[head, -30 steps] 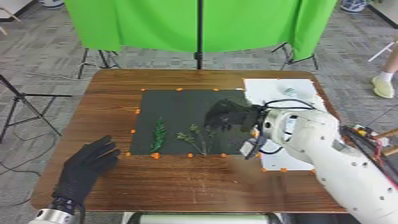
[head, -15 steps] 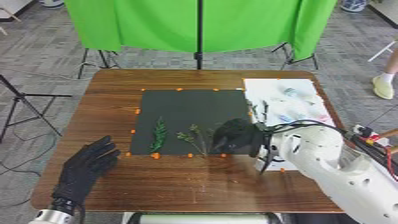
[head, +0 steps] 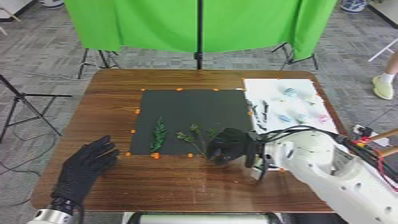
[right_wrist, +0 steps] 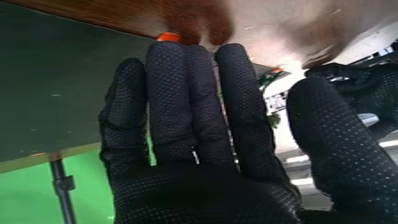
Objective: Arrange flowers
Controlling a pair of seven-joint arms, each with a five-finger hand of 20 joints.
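Right wrist view: our right hand is flat, thumb apart; one low sweep here and we could drag the thin-stemmed sprig askew.

No text, label, brand or number is showing legibly on anything. No sign is standing out readably either, at left or right, on the near side or the far.
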